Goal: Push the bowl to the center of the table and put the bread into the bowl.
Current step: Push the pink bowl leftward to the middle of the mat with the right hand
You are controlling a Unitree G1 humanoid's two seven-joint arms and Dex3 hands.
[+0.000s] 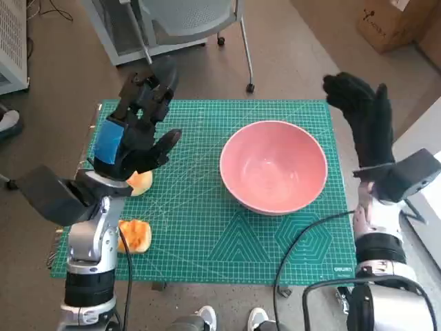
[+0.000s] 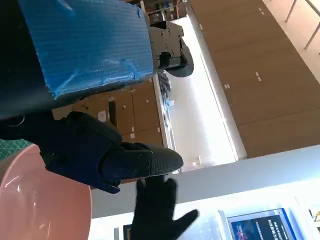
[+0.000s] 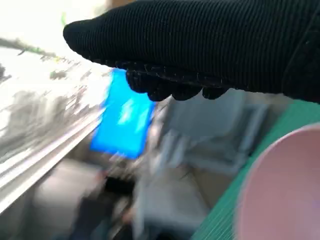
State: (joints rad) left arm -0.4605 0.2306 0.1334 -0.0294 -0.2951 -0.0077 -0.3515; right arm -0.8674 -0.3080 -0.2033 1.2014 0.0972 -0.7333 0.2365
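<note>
Left hand [image 1: 138, 131] raised above the tabletop [image 1: 200, 241], fingers spread, empty; right hand [image 1: 362, 117] lifted beside the bowl [image 1: 273, 167], open-fingered, empty.

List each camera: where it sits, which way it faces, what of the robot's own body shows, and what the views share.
Head view: on the robot's head, looking steeply down at the green mat, pink bowl and two bread pieces; both forearms, left hand and right hand show.
Left wrist view: behind the left hand, facing out across the room; the bowl's rim and the gloved right hand show.
Right wrist view: behind the right hand, blurred, facing the room.
Shared: all three catch the bowl.
</note>
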